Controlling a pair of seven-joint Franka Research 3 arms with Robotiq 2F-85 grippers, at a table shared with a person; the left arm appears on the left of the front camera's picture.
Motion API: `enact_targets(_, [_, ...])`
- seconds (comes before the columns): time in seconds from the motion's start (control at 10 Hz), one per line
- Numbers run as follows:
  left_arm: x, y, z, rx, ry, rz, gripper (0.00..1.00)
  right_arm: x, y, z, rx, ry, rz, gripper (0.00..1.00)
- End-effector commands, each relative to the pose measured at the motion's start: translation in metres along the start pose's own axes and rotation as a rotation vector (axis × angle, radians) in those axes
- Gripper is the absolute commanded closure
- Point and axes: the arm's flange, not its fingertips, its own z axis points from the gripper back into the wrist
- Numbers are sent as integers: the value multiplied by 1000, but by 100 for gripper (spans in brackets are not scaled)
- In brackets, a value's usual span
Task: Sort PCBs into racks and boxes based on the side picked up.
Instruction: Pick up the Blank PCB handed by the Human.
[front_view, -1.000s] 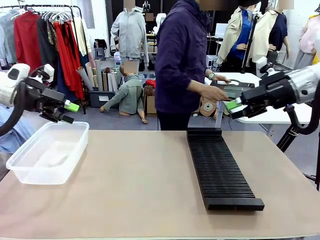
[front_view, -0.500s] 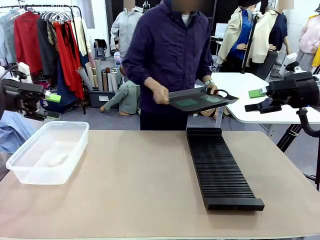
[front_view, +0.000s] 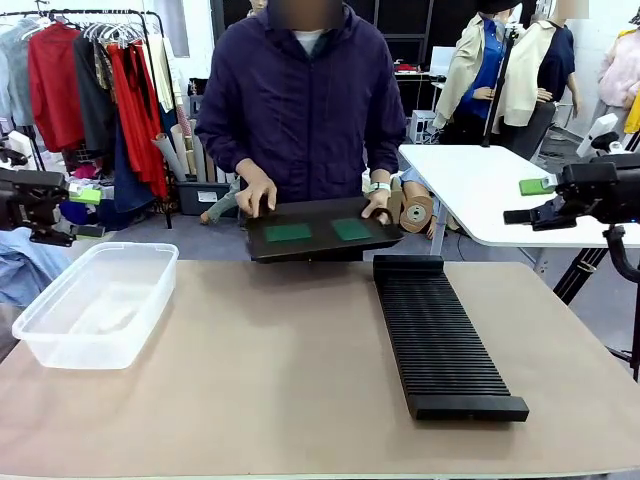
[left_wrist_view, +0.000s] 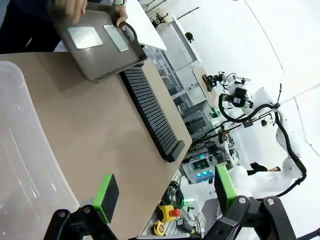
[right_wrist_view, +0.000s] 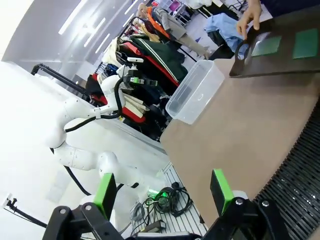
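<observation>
The left gripper (left_wrist_view: 165, 192) and right gripper (right_wrist_view: 162, 191) gape empty; reaching early could jolt the person's hand-held tray (front_view: 320, 251), spilling the PCBs (front_view: 288, 232).

Beyond our tan surface (front_view: 270, 380) we see a grey floor (front_view: 160, 232), a clothes rail (front_view: 120, 90) hung with red and grey garments at the left, leaning rolls (front_view: 195, 150) beside it, and a white table (front_view: 470, 185) at the right. Ceiling light strips (right_wrist_view: 75, 22) glow overhead.
</observation>
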Motion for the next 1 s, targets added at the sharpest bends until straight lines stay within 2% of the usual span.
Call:
enact_targets(0.0, [-2, -4, -3, -11, -26, -60, 0, 1, 2, -1, -12, 2, -5, 0])
enact_targets(0.1, [0, 0, 0, 0, 0, 0, 0, 1, 2, -1, -12, 2, -5, 0])
enact_targets(0.9, [0, 0, 0, 0, 0, 0, 0, 1, 2, -1, -12, 2, -5, 0])
